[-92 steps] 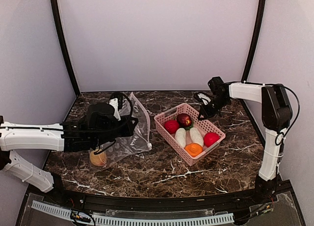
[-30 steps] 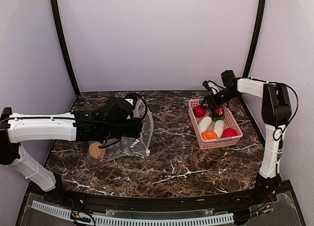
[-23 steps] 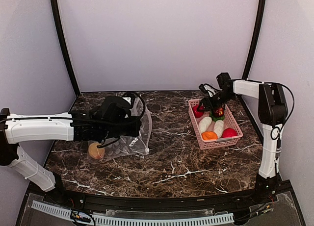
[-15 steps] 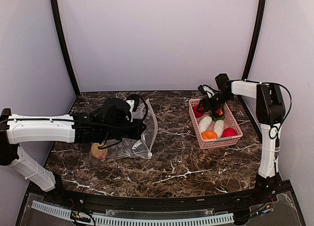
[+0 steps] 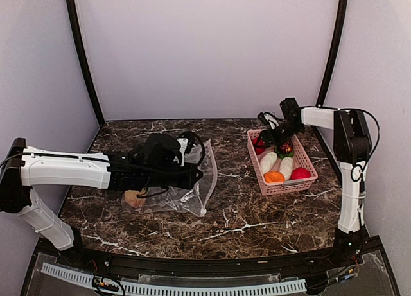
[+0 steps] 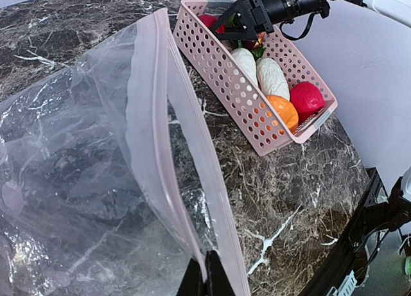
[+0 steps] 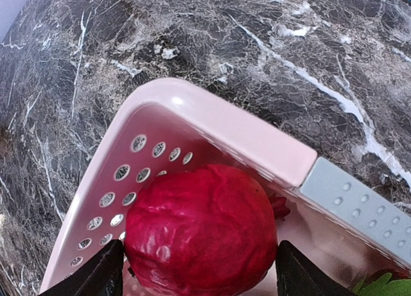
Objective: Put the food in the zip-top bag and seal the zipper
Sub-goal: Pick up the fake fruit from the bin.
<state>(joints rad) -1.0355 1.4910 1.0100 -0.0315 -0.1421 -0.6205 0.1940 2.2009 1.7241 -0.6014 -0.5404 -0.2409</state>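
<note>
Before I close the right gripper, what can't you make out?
- Right wrist view: right gripper fingertips cut off at the bottom edge; contact with red fruit unclear.
- Top view: left arm hides part of the tan fruit; inside the bag or not, unclear.
- Left wrist view: left gripper mostly cut off below.

I see a pink slotted basket [image 5: 287, 187] right of centre in the overhead frame, sitting on the dark marbled counter [image 5: 237, 216], pale wall [image 5: 205, 52] behind.

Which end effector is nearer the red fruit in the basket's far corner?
Right. The right end effector straddles the red fruit; the left end effector pinches the zip-top bag, well away.
</note>
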